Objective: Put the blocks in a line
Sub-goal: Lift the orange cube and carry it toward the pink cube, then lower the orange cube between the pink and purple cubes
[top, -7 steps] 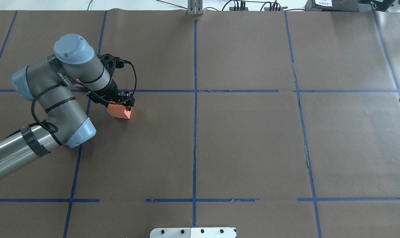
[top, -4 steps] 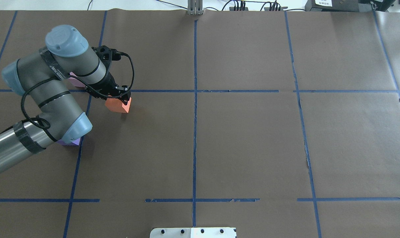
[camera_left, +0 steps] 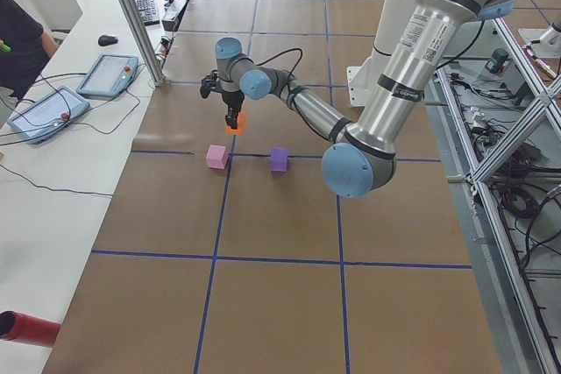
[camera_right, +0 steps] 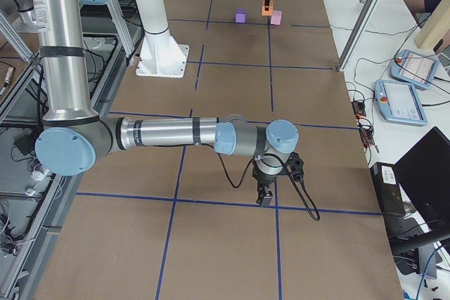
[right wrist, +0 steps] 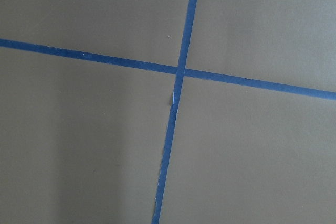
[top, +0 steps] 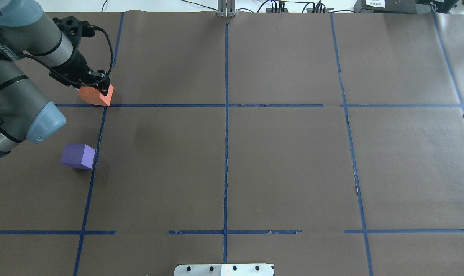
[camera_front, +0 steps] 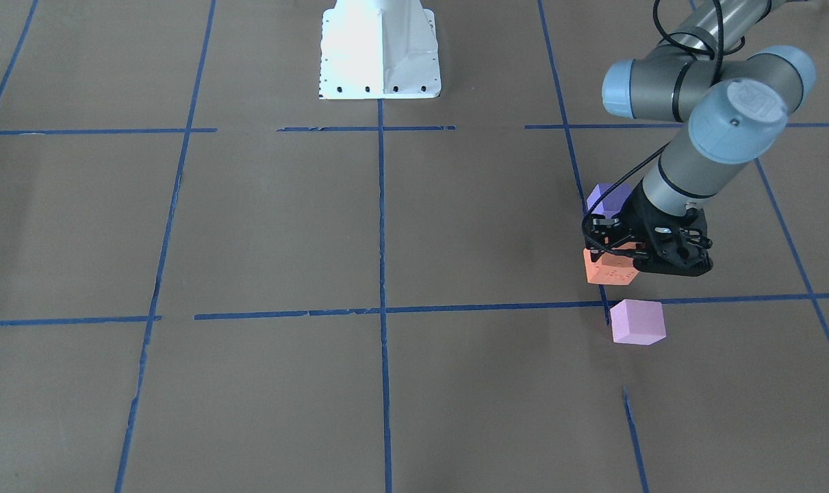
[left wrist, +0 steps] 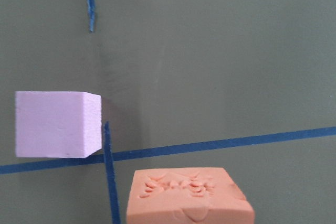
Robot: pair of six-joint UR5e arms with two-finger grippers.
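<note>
My left gripper (top: pixel 98 87) is shut on the orange block (top: pixel 95 96) and holds it well above the table, over a blue tape crossing. In the front-facing view the orange block (camera_front: pixel 609 272) hangs between the violet-purple block (camera_front: pixel 606 197) and the pale pink block (camera_front: pixel 637 322). The purple block (top: pixel 78 156) lies free on the table. The pink block (left wrist: pixel 55 124) shows just ahead and left of the orange block (left wrist: pixel 189 199) in the left wrist view; the arm hides it overhead. My right gripper (camera_right: pixel 266 198) hovers over bare table far away; I cannot tell its state.
Blue tape lines (top: pixel 226 105) divide the brown paper table cover into a grid. The white robot base plate (camera_front: pixel 380 48) stands at the robot's side. A metal post (top: pixel 226 9) and cables stand at the far edge. Tablets (camera_left: pixel 105 74) lie beyond it.
My left arm has carried the orange block to the left and farther from the robot. The purple block, covered by the arm before, now shows in full.
</note>
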